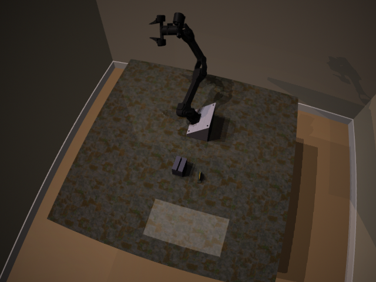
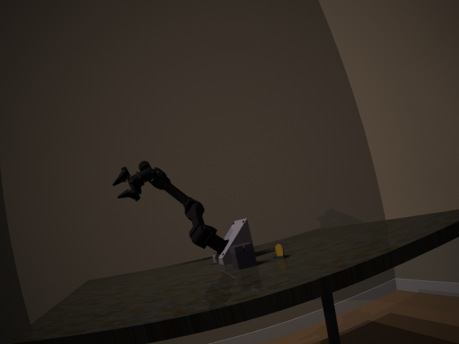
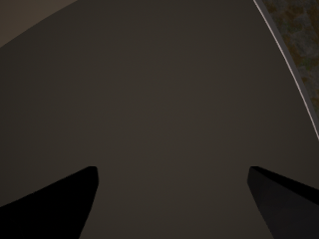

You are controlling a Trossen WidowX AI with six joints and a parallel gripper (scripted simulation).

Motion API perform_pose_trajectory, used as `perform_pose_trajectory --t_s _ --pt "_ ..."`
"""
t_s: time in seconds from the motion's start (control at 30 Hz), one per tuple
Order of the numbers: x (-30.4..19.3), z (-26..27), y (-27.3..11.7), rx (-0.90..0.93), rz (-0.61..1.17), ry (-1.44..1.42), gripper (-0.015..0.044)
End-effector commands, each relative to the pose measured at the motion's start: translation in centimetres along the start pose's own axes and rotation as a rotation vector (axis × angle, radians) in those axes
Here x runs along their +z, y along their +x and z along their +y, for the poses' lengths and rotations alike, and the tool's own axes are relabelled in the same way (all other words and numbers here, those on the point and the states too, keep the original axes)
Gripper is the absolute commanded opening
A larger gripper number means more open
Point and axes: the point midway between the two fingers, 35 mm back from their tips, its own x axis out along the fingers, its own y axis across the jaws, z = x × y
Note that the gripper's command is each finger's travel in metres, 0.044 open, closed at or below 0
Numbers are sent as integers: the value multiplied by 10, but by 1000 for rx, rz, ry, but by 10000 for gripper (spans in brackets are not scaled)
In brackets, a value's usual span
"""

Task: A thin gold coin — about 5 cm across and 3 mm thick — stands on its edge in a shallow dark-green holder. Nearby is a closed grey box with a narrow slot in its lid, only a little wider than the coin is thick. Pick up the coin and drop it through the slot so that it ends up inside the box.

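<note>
The gold coin (image 1: 200, 175) (image 2: 279, 249) stands on its edge in the dark-green holder (image 1: 199, 182) (image 2: 285, 256). The grey box (image 1: 179, 166) (image 2: 244, 256) stands beside it, to the left in the top and exterior views, with a narrow dark slot across its lid in the top view. My gripper (image 1: 150, 30) (image 2: 115, 190) (image 3: 174, 175) is open and empty, raised high in the air, far from coin and box. In the wrist view only the two fingers show against a wall; coin, holder and box are out of that view.
The arm's light, wedge-shaped base (image 1: 202, 121) (image 2: 239, 235) stands on the mottled table (image 1: 121, 182) (image 2: 148, 296), behind the box. A pale rectangle (image 1: 185, 227) lies on the table in front of the box and coin. Walls rise around the table.
</note>
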Motion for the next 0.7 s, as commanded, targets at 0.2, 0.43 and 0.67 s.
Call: perform_pose_trajectory --t_s 0.2,0.43,0.67 --pt "-50 -15 29 -46 114 -176 216" --pt "-116 -54 63 -132 301 -353 161" --pt "-218 -121 95 -280 505 -574 161"
